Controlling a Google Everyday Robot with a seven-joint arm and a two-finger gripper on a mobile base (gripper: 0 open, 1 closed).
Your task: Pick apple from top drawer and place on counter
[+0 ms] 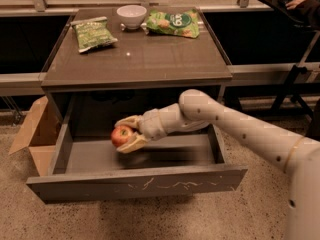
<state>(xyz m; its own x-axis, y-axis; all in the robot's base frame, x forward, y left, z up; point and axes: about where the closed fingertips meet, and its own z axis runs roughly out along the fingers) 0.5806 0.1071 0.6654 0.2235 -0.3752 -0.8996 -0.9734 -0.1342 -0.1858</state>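
The red apple point(121, 135) with yellowish patches sits between the two pale fingers of my gripper point(125, 134), held a little above the floor of the open top drawer point(140, 184). The gripper is shut on the apple, one finger above it and one below. My white arm point(235, 129) reaches in from the right, over the drawer's right side. The brown counter point(135, 54) is just above and behind the gripper, under its front edge.
On the counter stand a white bowl point(131, 16) at the back, a green snack bag point(92, 33) at the left and another green bag point(173, 23) at the right. An open cardboard box point(32, 134) stands on the floor left of the drawer.
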